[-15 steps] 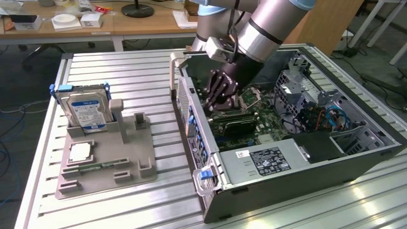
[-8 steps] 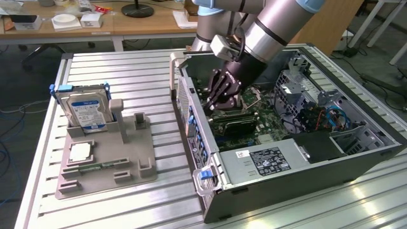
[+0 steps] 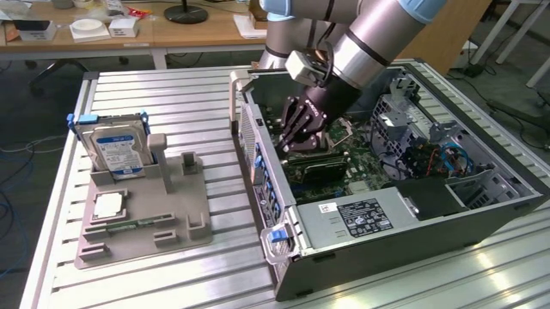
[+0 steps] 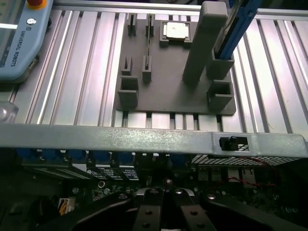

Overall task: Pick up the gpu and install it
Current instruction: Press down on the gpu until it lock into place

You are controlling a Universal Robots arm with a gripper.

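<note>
Gpu is a flat dark card, and it sits low inside the open computer case, on the green board, right under the tool. It looks like the card is already at its slot, so the picking up is done; I cannot tell if it is pushed all the way in. The tool is clenched tight, with its fingers pressed together, and its tips are beside the case wall. I cannot tell if it is grasping the card or not. In the wrist view the tool hangs just inside the case wall, which runs close in front of it. Room in the case is tight: the wall stands close on one side, a metal drive cage on the other, and the grey power box lies near the front corner. Outside, on the counter, a grey parts holder sits near the counter's edge on the exterior view's left. It holds a hard drive standing up at its back and a thin green memory stick standing on its long edge. The counter strip between holder and case is bare.
</note>
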